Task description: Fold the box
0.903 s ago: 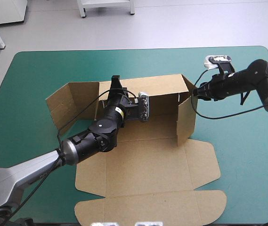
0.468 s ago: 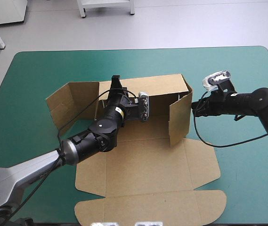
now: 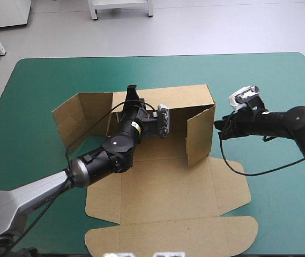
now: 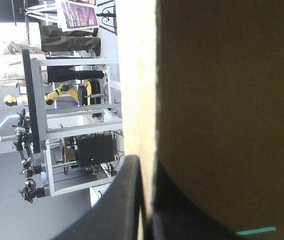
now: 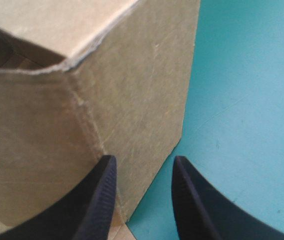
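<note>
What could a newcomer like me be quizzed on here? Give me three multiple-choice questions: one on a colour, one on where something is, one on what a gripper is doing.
1. The cover is: A red; B teal-green; C white.
2. The right gripper is: A at the cover's left edge; B at the cover's near edge; C by the right flap of the box.
3. The left gripper is: A shut on the box's back wall; B open in the air; C holding a cup.

Answers: 1 B, teal-green shows all round the box. 2 C, its part-open fingers are both outside the flap. 3 A, its fingers pinch the board's edge.
</note>
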